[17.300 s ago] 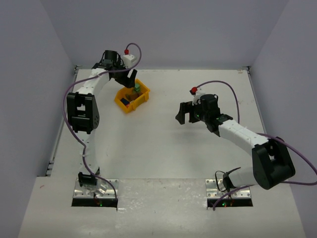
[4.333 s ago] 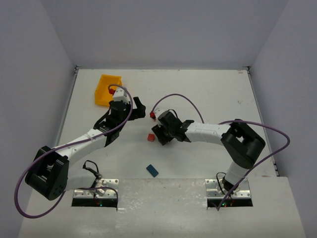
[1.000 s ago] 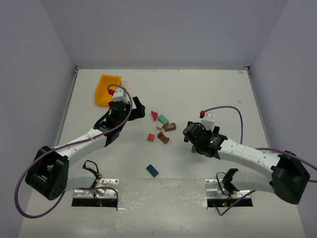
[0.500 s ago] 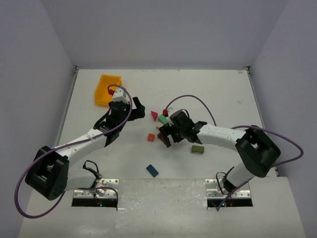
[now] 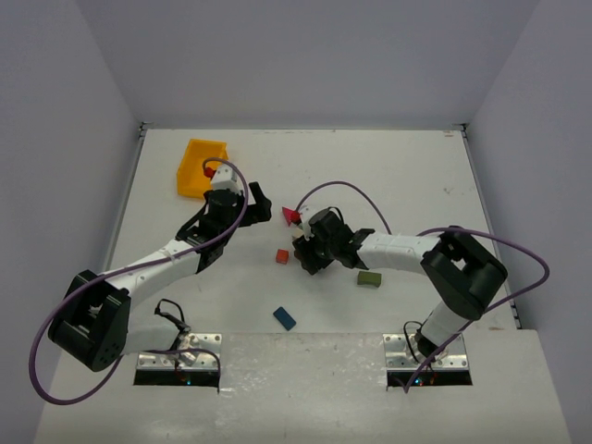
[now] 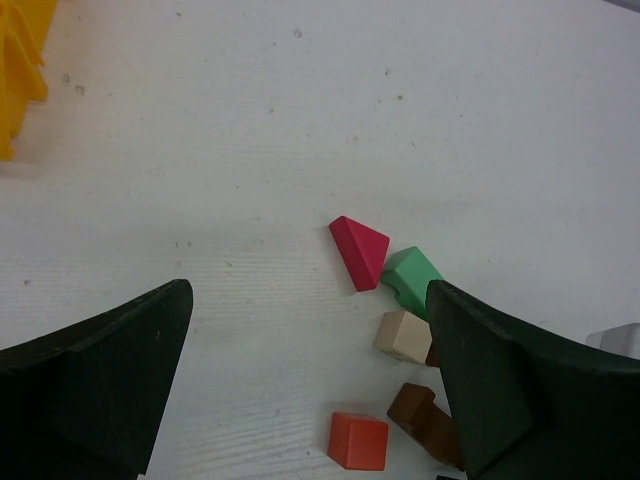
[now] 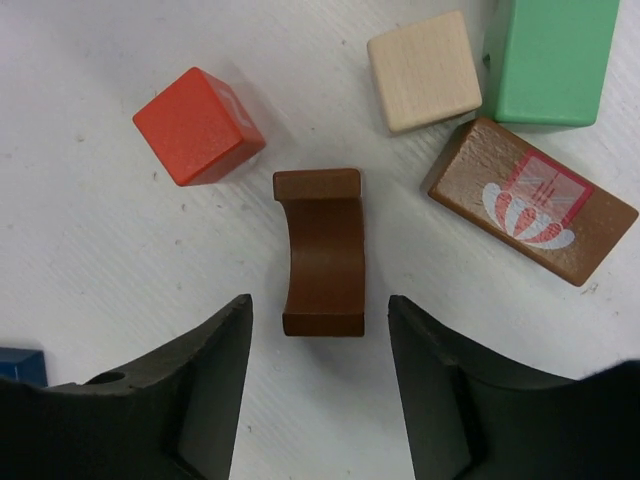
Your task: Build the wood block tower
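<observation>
I find left claw [image 6: 308,290] spread; right claw [image 7: 318,325] spread astride brown arch [image 7: 322,225], gaps both flanks, a second ago well rightward.

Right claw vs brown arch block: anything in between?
Nothing. Right wrist view: the brown arch block sits partly inside the open right claw, bare table either side.

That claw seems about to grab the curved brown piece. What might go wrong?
The right gripper is open astride the curved brown block. Its hollow side faces up, but the block might twist when squeezed. The red cube and printed brown brick lie close by; a finger may nudge them.
</observation>
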